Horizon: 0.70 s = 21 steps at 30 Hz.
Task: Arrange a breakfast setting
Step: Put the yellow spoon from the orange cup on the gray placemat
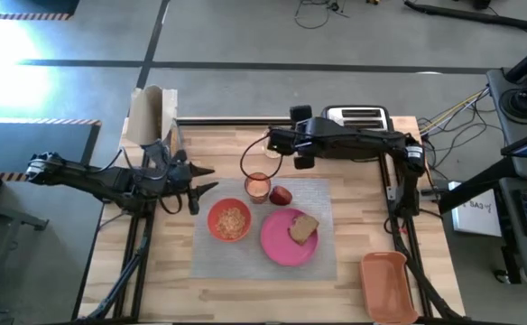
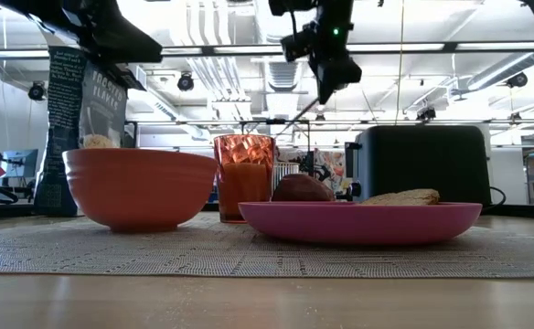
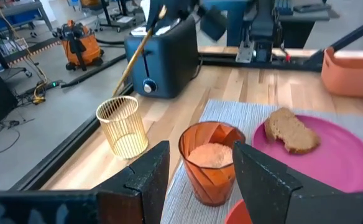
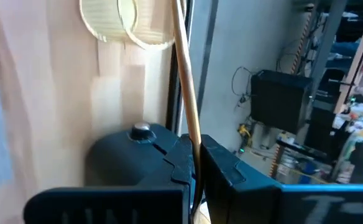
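On the grey placemat [image 1: 322,194] stand the orange-red bowl [image 1: 230,221], the pink plate [image 1: 277,246] with the toast slice [image 1: 303,227], the glass of orange drink [image 1: 257,187] and the red fruit [image 1: 281,195]. My right gripper [image 1: 277,144] hangs above the table's far side, shut on a thin gold spoon handle [image 3: 135,56] that slants down toward a gold wire cup [image 3: 122,124]. The spoon's far end is not plain. My left gripper [image 1: 196,185] is open and empty, left of the placemat, its fingers toward the glass [image 3: 211,162]. My right gripper pinches the spoon's thin handle [image 4: 191,124] between its two fingers [image 4: 222,168]. The handle runs on past the fingertips, along them, toward the wire cup [image 4: 128,22]. The spoon is lifted and slanting downward [image 2: 304,110]. Whether its lower end touches the cup, I cannot tell.
The black-and-silver toaster [image 1: 358,116] stands at the far edge, right of the wire cup. A brown paper bag [image 1: 151,113] stands at the far left corner. The orange bin [image 1: 388,284] lies at the near right corner. Bare wood shows along the near edge.
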Each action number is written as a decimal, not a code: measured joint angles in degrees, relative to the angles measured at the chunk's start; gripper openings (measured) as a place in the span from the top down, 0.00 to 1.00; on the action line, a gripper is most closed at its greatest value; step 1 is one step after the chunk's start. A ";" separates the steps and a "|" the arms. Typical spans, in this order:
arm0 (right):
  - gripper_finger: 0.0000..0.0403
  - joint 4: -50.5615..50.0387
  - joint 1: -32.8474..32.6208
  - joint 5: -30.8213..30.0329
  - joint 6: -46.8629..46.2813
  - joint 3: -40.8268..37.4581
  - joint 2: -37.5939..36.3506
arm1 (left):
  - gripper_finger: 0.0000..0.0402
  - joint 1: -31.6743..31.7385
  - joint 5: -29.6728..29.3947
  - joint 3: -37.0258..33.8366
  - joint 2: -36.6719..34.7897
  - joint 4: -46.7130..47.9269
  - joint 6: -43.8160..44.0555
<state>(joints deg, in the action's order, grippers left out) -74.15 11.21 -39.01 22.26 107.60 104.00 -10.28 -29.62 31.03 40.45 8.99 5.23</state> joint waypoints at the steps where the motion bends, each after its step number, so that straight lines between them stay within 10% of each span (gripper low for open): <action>1: 0.98 0.16 -0.55 0.23 -0.93 0.01 -0.30 | 0.60 0.01 0.03 0.00 0.72 -0.01 0.00; 21: 0.98 20.50 -10.73 15.20 4.35 0.01 -0.85 | 0.60 0.28 4.23 0.04 7.60 -10.33 -17.90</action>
<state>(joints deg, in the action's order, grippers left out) -53.66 0.48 -23.81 26.62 107.61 103.15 -10.00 -25.39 31.07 48.05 -1.34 -12.67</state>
